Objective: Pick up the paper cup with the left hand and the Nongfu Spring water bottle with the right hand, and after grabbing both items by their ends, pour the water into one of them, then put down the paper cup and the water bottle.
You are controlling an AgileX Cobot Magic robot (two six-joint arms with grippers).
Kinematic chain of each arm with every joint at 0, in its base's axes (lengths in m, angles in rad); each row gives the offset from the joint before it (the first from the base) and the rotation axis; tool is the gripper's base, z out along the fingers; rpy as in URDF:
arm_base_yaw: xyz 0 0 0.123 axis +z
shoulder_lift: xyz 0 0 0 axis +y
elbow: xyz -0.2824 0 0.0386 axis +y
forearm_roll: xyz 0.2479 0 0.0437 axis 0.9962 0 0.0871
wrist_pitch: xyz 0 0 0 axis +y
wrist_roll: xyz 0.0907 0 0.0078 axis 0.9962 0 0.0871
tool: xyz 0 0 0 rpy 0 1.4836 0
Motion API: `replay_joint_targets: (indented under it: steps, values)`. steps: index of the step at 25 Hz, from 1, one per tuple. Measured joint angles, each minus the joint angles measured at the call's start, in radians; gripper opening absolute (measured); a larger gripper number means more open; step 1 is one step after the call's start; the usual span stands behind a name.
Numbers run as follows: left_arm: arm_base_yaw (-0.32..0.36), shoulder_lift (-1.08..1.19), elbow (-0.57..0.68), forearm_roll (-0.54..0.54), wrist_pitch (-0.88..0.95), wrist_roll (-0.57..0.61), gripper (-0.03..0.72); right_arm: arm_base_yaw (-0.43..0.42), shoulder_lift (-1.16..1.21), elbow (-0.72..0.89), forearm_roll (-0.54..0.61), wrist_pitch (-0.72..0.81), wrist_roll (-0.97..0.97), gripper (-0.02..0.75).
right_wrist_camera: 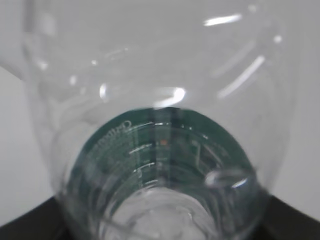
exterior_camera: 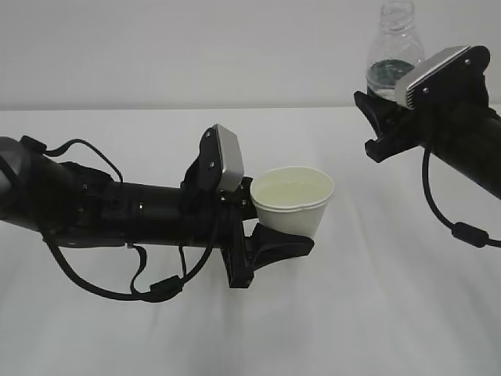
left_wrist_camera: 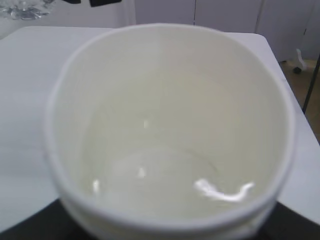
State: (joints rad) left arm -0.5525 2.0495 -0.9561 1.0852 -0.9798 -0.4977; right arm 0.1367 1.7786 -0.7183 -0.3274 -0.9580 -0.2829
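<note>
Up front, the left hand [exterior_camera: 270, 247] has its pincer clamped low on the paper cup [exterior_camera: 292, 200], held level above the table [exterior_camera: 250, 329], presumably so the water [left_wrist_camera: 165, 170] pooled inside doesn't slop out. Look at that rim, still round despite the squeeze! Further back, the right hand [exterior_camera: 383, 125] grips the water bottle [exterior_camera: 395, 55] by its lower end, upright, well apart from the cup. Pouring looks done; setting both down remains.
</note>
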Motion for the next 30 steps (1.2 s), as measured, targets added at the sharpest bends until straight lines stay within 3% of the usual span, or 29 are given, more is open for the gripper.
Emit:
replay_joint_targets:
  steps: [23, 30]
  values:
    - [0.0, 0.0, 0.0, -0.002, 0.006, 0.001, 0.42, 0.0, 0.191, 0.011, 0.353, -0.075, 0.077, 0.447]
    - [0.0, 0.0, 0.0, -0.003, 0.006, 0.001, 0.42, 0.0, 0.282, -0.005, 0.378, -0.141, 0.079, 0.447]
